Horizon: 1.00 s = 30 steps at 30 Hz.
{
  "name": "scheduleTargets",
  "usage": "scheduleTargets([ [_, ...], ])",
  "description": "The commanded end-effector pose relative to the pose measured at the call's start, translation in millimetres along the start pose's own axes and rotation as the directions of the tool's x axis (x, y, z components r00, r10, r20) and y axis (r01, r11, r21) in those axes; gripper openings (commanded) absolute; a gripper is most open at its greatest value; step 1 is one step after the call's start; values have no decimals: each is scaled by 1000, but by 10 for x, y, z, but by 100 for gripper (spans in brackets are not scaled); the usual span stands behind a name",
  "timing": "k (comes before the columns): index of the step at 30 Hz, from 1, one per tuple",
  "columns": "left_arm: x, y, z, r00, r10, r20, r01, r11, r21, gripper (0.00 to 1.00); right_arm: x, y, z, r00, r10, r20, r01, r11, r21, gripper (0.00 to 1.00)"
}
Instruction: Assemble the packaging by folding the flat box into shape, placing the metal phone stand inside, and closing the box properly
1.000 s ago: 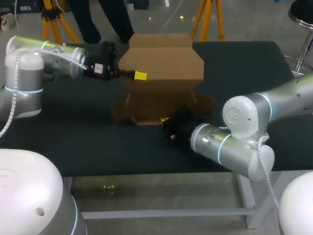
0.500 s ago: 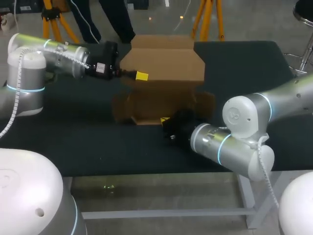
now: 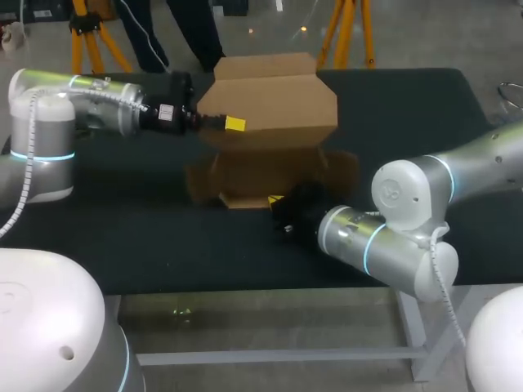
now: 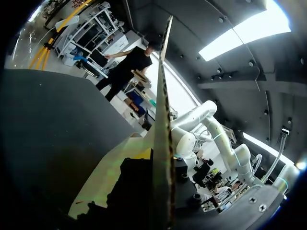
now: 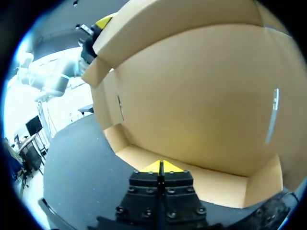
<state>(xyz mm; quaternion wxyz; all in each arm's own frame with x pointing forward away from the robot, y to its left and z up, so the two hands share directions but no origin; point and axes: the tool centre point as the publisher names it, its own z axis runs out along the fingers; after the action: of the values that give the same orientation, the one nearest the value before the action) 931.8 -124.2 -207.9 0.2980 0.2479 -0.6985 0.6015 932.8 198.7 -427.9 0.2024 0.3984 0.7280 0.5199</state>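
A brown cardboard box (image 3: 270,163) stands half-folded in the middle of the dark table, its side flaps spread out. Its lid (image 3: 270,102) is raised above the base. My left gripper (image 3: 234,124) is shut on the lid's left edge; in the left wrist view that flap (image 4: 162,120) runs edge-on between the fingers of the left gripper (image 4: 156,163). My right gripper (image 3: 276,200) is shut, its yellow tips at the front edge of the box's base panel (image 5: 201,184). The right wrist view of this gripper (image 5: 160,166) looks into the open box (image 5: 201,96). No phone stand shows.
The dark mat (image 3: 122,220) covers the table, with bare room left and right of the box. My left gripper is raised well above the table, the right one low at the front right.
My left arm has shifted slightly and the lid it holds has tipped a little. The right arm has kept still.
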Motion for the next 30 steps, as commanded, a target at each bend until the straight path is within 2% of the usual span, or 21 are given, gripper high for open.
scheduleTargets([
  [1,-11,42,1,1000,-14,17,14,1000,-5,0,0,-49,22,1000,0,4,0,1000,-6,0],
  [8,46,11,-21,1000,-14,6,14,1000,-2,0,0,-49,22,1000,0,4,0,1000,-6,0],
  [20,-62,2,-52,989,-148,18,148,989,-11,0,0,-49,22,1000,0,4,0,1000,-6,0],
  [30,-140,46,-13,990,-130,47,131,991,-21,0,0,-49,22,1000,0,4,0,1000,-6,0],
])
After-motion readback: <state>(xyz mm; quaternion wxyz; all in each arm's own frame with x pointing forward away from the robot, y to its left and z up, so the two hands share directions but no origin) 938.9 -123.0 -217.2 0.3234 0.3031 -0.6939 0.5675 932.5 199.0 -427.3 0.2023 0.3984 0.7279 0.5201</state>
